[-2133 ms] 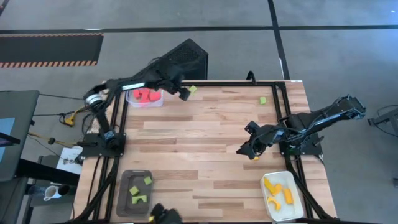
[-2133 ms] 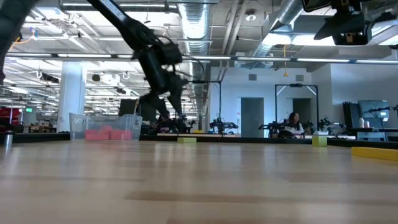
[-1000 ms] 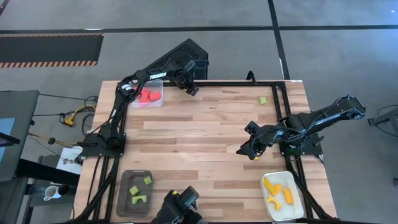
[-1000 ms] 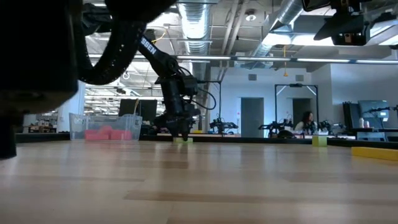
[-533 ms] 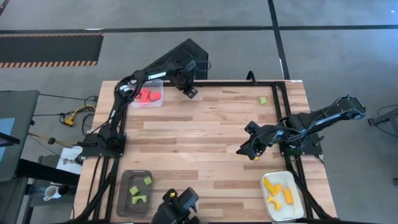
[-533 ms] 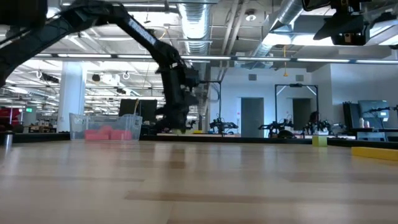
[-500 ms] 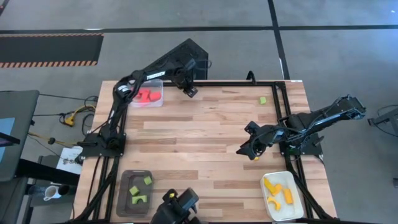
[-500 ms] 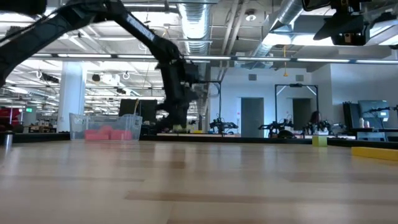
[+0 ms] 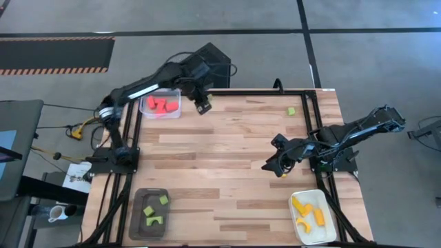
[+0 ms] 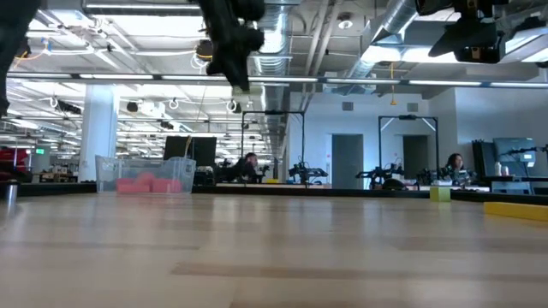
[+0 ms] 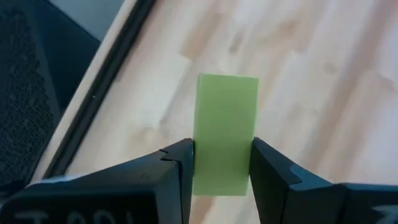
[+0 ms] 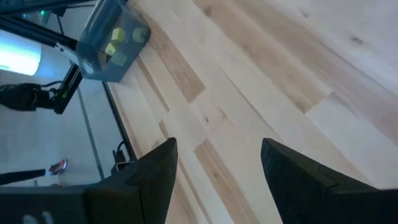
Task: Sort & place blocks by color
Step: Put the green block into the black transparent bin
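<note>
At about 11 o'clock on the worktop (image 9: 227, 148), near the far edge, the left hand (image 9: 202, 107) hangs raised above the wood and is clamped on a light green bar block (image 11: 225, 134); in the left wrist view both dark fingers (image 11: 179, 167) press the bar's long sides, with the block standing out past the fingertips over bare boards. From table height that hand (image 10: 241, 83) sits high, well clear of the surface. Just beside it, toward 10 o'clock, a clear tray (image 9: 160, 105) holds the red blocks (image 9: 159, 105). One small light green cube (image 9: 291, 111) lies alone at roughly 1 o'clock near the far right corner. At 7 o'clock a dark grey tray (image 9: 149, 213) carries three light green pieces (image 9: 152, 209). At 5 o'clock a white tray (image 9: 313, 218) contains the yellow-orange blocks (image 9: 308, 209). The right hand (image 9: 271, 164) waits raised at about 3 o'clock, between centre and right edge; its own wrist camera shows its fingers (image 12: 154, 171) spread wide with nothing between them, looking across the boards toward the grey tray.
</note>
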Controlling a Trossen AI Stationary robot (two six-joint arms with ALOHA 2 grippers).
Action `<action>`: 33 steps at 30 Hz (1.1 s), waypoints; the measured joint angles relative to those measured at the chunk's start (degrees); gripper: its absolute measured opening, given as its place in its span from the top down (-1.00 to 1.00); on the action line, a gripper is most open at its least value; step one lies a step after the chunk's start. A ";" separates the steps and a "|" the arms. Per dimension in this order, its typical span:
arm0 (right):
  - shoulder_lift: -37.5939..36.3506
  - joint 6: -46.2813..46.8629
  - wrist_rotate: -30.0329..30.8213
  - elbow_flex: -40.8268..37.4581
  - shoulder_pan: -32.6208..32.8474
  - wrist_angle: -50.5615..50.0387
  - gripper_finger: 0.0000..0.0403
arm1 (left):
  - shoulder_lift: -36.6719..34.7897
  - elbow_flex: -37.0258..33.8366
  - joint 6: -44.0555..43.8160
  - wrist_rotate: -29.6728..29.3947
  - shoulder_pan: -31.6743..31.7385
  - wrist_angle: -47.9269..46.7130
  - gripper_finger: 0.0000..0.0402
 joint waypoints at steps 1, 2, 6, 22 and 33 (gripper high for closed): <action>0.00 0.02 0.67 0.00 -0.01 -0.02 -0.27 | -1.78 0.03 -0.36 -0.01 -1.23 -1.41 0.56; 0.00 0.02 1.41 0.01 -0.04 0.02 -0.27 | -3.42 0.04 -0.93 0.01 -2.45 -2.84 0.56; 0.00 0.01 5.00 0.00 -1.72 0.32 -0.27 | -9.31 0.03 -4.07 0.03 -8.22 -8.73 0.54; -0.02 -14.23 9.07 0.00 -17.76 11.62 -0.27 | -36.86 -20.36 -38.03 0.28 -38.15 -14.48 0.55; -0.02 -18.36 1.39 0.00 -28.67 15.03 -0.27 | -44.74 -46.85 -72.73 9.61 -67.91 9.82 0.55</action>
